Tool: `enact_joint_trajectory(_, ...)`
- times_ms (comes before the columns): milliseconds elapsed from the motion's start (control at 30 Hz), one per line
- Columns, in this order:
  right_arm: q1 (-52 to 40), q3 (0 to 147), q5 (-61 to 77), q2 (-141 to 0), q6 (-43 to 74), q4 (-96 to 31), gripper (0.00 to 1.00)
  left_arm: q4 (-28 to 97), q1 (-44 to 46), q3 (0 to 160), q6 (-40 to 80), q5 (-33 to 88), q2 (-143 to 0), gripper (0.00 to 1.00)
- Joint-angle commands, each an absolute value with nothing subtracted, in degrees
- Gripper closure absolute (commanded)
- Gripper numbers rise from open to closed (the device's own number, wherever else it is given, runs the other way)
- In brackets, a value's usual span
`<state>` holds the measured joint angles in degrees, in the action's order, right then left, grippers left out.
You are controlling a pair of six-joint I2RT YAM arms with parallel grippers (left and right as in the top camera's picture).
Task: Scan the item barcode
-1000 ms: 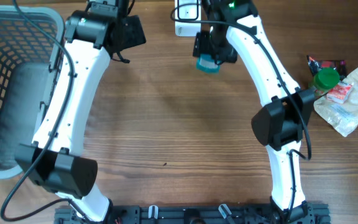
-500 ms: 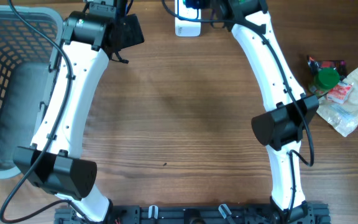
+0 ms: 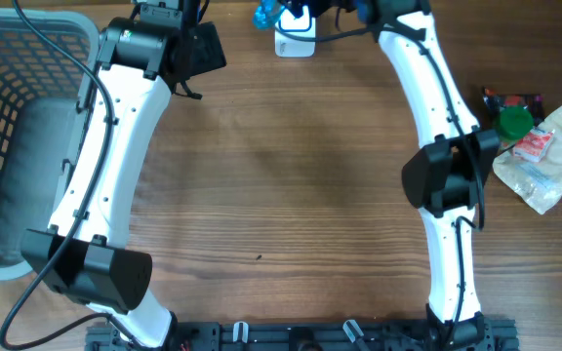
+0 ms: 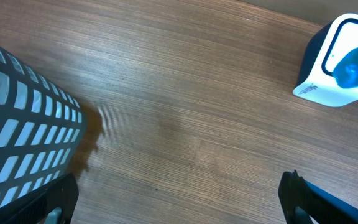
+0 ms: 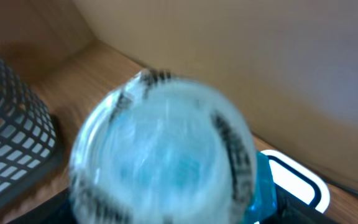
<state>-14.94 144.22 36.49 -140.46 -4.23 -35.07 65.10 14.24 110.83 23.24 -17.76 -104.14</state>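
A wooden table (image 3: 281, 195) fills the overhead view. A grey mesh basket (image 3: 8, 146) sits at its left edge. Two white robot arms reach from the near edge toward the far edge: the left arm (image 3: 105, 166) beside the basket, the right arm (image 3: 427, 117) on the other side. Near the right edge lies a small pile of packaged goods (image 3: 540, 161) with a green-capped bottle (image 3: 512, 122) touching it, well apart from the action.

At the far edge, centre, stands a small white scanner (image 3: 296, 39) with a dark blue-framed window. The right pincer (image 3: 283, 10) grasps a small blue container (image 3: 266, 15) and holds it in the air just in front of that window. In the right wrist view the container (image 5: 163, 149) is a blurred round shape filling the frame, its barcode unreadable. The left pincer (image 4: 179, 186) hangs released and empty above bare wood, between basket and scanner.

The step in hand appears to be presenting the item to the scanner. Whether the barcode faces the window cannot be told. The next move likely calls for steadying the container and turning it slowly until the printed code meets the window squarely, close but not touching.
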Motion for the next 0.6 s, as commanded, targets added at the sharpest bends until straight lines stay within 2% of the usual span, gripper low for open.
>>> enact_joint_trajectory(0,-13.58,144.4,45.6,-141.93,-1.28,-33.82,0.34,64.97,14.0,110.56,22.96,-18.7,-103.5,0.0)
enact_joint_trajectory(400,-15.99,144.4,49.45,-141.95,2.0,-36.12,0.34,64.97,13.98,110.56,22.96,-18.72,-103.5,0.0)
enact_joint_trajectory(567,-17.61,144.42,32.64,-138.45,2.92,-44.12,0.34,64.97,13.98,110.56,22.96,-18.7,-103.5,0.0)
